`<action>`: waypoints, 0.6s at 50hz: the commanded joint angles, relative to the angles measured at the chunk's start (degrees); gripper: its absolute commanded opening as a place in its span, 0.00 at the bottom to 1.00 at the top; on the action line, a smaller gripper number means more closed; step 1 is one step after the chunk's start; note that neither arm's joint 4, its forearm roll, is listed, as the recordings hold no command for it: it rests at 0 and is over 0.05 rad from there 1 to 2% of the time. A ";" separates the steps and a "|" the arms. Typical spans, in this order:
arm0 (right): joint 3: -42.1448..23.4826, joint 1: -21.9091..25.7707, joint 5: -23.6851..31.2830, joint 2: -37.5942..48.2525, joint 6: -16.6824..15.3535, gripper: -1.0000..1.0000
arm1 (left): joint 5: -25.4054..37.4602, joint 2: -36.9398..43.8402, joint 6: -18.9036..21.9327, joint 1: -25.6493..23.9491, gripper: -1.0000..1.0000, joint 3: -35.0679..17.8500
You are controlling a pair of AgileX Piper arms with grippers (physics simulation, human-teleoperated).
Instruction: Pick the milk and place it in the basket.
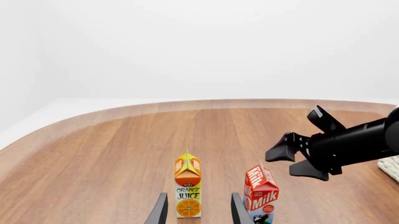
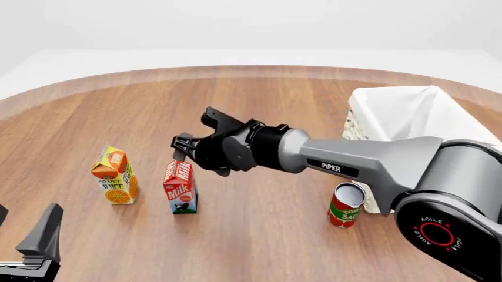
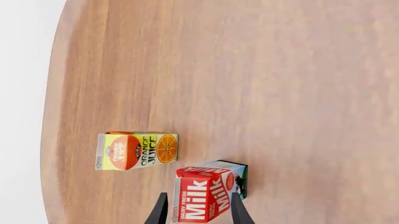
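The milk (image 2: 180, 188) is a small carton with a red top, standing upright on the wooden table (image 2: 259, 235); it also shows in the left wrist view (image 1: 260, 193) and the right wrist view (image 3: 209, 192). My right gripper (image 2: 194, 156) hovers open just above and behind its top, and the carton's red top lies between the fingers (image 3: 158, 210) in the right wrist view. The whitish basket (image 2: 408, 111) with a cloth liner stands at the right. My left gripper (image 1: 198, 212) is open and empty at the near left edge (image 2: 27, 232).
An orange juice carton (image 2: 115, 176) stands upright just left of the milk. A red and green can (image 2: 346, 204) stands in front of the basket's near left corner. The right arm (image 2: 353, 161) stretches across the middle of the table.
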 commanded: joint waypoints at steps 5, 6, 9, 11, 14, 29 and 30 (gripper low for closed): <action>-0.64 0.38 -0.09 0.93 0.34 1.00 | 0.00 0.00 0.00 0.00 1.00 0.00; -0.69 0.38 -0.09 1.01 0.33 1.00 | 0.00 0.00 0.00 0.00 1.00 0.00; -0.74 0.44 -0.05 1.21 0.39 1.00 | 0.00 0.00 0.00 0.00 1.00 0.00; -0.91 0.42 0.08 1.37 0.39 1.00 | 0.00 0.00 0.00 0.00 1.00 0.00; -1.22 0.59 0.29 1.68 0.48 1.00 | 0.00 0.00 0.00 0.00 1.00 0.00; -2.08 1.40 0.75 2.76 0.83 1.00 | 0.00 0.00 0.00 0.00 1.00 0.00; -2.05 1.44 0.73 2.79 0.85 1.00 | 0.00 0.00 0.00 0.00 1.00 0.00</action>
